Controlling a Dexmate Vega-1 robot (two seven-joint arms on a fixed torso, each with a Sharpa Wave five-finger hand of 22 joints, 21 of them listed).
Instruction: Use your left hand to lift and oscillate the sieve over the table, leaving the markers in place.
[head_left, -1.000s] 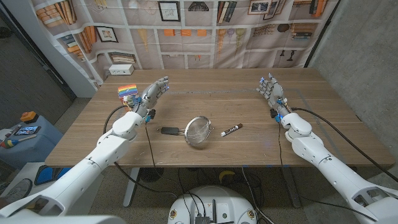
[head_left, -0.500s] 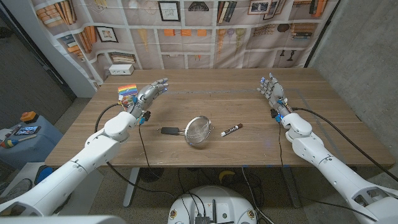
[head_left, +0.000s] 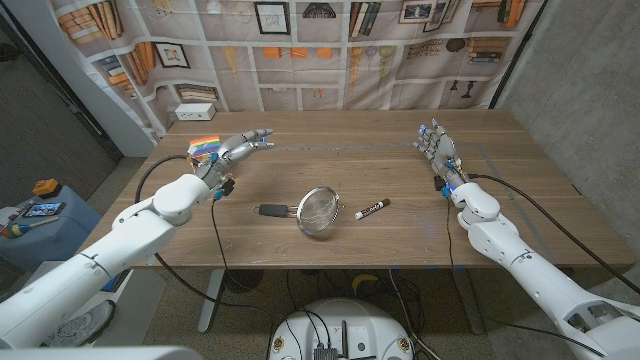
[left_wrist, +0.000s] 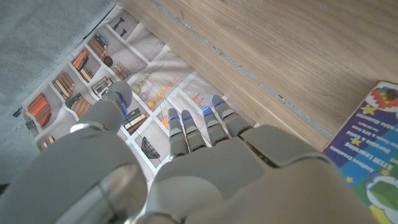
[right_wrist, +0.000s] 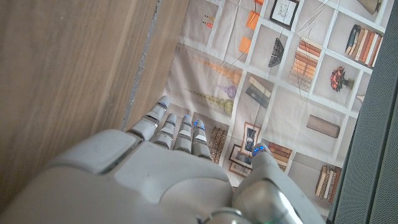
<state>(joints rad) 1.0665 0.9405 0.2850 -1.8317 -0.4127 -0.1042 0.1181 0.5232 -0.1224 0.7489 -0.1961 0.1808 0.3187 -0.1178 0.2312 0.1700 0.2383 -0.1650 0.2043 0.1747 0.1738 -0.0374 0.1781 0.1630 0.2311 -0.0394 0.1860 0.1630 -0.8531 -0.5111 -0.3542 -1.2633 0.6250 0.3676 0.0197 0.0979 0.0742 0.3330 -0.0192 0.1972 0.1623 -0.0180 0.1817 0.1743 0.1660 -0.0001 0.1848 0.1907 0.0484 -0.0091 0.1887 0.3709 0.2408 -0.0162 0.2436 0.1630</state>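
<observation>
— What are the hands doing?
— The left hand (head_left: 240, 148) has its fingers (left_wrist: 196, 127) stretched out and apart, holding nothing, near a colourful box (head_left: 205, 146) at the table's (head_left: 400, 240) far left. The right hand (head_left: 436, 147) is likewise spread and empty, at the far right.
— And the sieve?
— The sieve (head_left: 316, 211) lies mid-table near the front edge, its black handle pointing toward the left arm's side. One black marker (head_left: 372, 208) lies just beside its rim, on the right arm's side.
</observation>
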